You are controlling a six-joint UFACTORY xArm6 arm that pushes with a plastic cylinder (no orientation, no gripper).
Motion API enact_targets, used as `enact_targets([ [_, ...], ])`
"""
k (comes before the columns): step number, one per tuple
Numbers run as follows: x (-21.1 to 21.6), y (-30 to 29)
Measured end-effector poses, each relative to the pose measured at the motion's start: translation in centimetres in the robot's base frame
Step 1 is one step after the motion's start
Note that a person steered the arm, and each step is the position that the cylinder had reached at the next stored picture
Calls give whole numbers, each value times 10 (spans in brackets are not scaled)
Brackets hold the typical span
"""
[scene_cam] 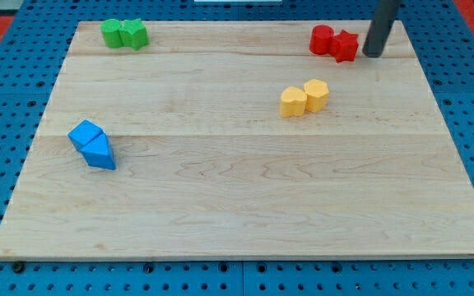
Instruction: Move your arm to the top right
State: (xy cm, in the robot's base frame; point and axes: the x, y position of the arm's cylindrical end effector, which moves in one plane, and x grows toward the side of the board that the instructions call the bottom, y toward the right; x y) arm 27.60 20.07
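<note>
My dark rod comes down from the view's top right, and my tip (373, 54) rests on the wooden board (245, 189) near its top right corner. It is just to the right of two red blocks: a red cylinder (322, 39) and a red star-like block (345, 46), which touch each other. The tip stands close to the star-like block, with a small gap between them.
Two green blocks (124, 34) sit together at the top left. Two yellow blocks (304, 97) sit together right of centre, below the red ones. Two blue blocks (92, 144) sit together at the left. A blue pegboard (467, 99) surrounds the board.
</note>
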Motion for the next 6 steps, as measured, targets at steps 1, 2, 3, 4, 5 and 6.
enact_targets([
  [1, -1, -14],
  [2, -1, 2],
  [3, -9, 31],
  [4, -35, 86],
  [5, -41, 90],
  [6, -41, 90],
])
